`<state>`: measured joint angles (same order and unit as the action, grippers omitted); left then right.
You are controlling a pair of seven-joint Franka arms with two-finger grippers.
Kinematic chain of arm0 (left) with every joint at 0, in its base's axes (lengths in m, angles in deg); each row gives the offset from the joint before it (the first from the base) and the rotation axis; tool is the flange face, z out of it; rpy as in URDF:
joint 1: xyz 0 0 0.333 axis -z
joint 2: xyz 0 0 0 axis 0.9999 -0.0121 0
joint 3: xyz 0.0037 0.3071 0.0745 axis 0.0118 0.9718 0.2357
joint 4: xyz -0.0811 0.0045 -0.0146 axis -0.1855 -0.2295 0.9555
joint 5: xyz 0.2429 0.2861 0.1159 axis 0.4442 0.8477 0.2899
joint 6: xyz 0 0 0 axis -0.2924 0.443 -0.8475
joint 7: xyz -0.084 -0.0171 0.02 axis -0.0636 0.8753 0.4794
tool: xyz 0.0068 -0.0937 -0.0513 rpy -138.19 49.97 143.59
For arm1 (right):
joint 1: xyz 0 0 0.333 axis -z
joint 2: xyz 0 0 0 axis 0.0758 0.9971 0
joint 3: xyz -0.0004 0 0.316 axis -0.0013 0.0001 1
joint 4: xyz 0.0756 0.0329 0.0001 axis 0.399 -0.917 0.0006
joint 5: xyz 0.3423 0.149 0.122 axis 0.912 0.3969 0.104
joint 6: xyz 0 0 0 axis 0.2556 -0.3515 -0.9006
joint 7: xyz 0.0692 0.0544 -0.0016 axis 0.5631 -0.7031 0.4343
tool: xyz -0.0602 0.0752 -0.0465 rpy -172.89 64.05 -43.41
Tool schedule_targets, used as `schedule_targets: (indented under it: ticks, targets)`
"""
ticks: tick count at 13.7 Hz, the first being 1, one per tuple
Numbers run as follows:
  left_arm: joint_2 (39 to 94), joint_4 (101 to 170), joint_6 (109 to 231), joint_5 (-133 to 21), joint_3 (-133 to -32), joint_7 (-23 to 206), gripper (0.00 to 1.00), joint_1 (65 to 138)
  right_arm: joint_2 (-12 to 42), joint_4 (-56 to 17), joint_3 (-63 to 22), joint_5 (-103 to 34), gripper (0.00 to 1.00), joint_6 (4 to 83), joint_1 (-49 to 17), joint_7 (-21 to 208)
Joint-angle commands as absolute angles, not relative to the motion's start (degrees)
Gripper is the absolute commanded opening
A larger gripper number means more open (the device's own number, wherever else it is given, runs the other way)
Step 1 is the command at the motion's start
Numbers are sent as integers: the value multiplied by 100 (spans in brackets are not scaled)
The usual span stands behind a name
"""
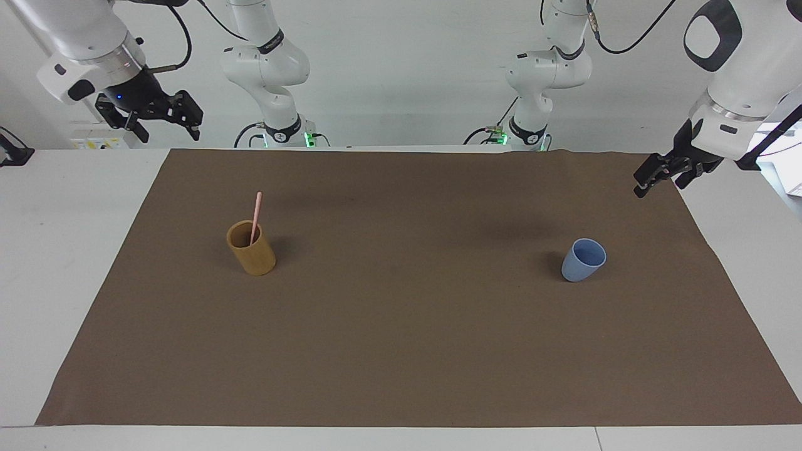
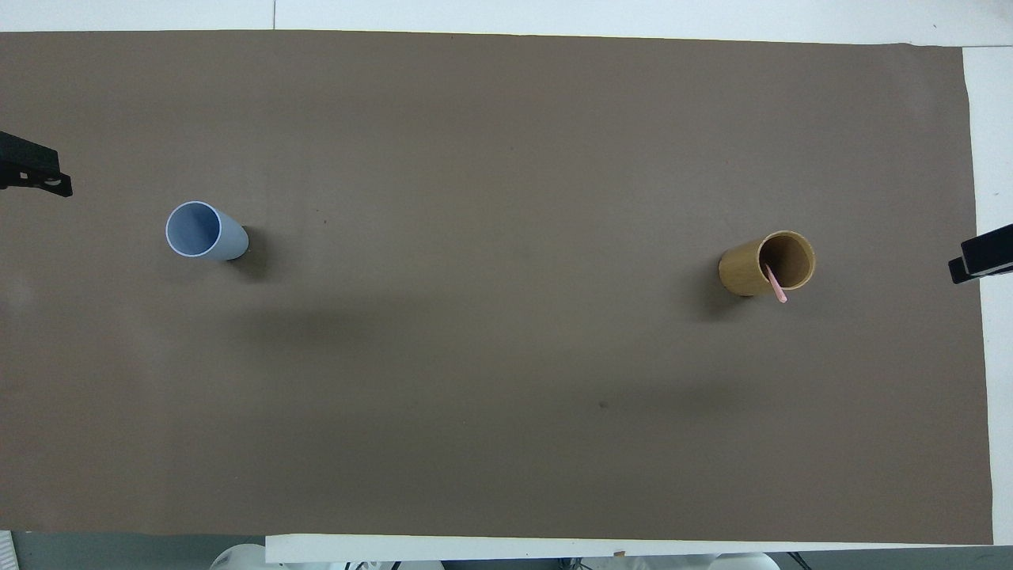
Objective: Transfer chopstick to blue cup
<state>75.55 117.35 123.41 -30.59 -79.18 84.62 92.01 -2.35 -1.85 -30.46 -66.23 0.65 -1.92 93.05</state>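
Table: I see white surface showing past the cloth at both arms' ends.
Brown cloth: it covers nearly the whole work area, flat, with only two cups standing on it and wide bare room between them.
Right gripper: raised over the corner of the table at its own end, jaws spread apart, nothing between them.
Left gripper: raised over the cloth's edge at its own end, fingers parted, carrying nothing; I judge this arm is waiting.
Wooden cup: upright, below the right gripper and out toward the middle of the cloth from it; well apart from the left gripper.
Blue cup: upright, mouth open and nothing inside, below the left gripper and a little inward of it.
Chopstick: stands in the wooden cup, its long axis near vertical, upper half sticking up above the rim and leaning on the rim.
Nearer arm: the right, I judge, by a clear margin.
Coming move: I would bring the right gripper down and inward onto the exposed upper part, jaws across the stick.
Room: open above and around both cups; the cup rim is the only edge close to the grasp.
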Motion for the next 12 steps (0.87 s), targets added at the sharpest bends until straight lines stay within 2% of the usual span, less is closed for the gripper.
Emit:
schedule_targets:
  ticks: [1, 7, 8, 10, 12]
  targets:
    - [7646, 11830, 12352, -3108, -7903, 8519, 100, 9220, -309, -265, -3015, -6642, 100, 77, -154, 9242]
    - [7715, 12057, 12509, -3108, -7895, 8572, 100, 9176, -309, -265, -3015, -6642, 100, 77, -154, 9269]
    - [7864, 12398, 12980, -3108, -7895, 8590, 100, 9168, -309, -265, -3023, -6642, 100, 77, -154, 9269]
    - [8163, 13608, 14279, -3108, -7895, 8721, 100, 9168, -309, -265, -3015, -6642, 100, 68, -154, 9269]
    - [8025, 14279, 15160, -3108, -7895, 8730, 100, 9159, -309, -265, -3015, -6642, 100, 68, -154, 9269]
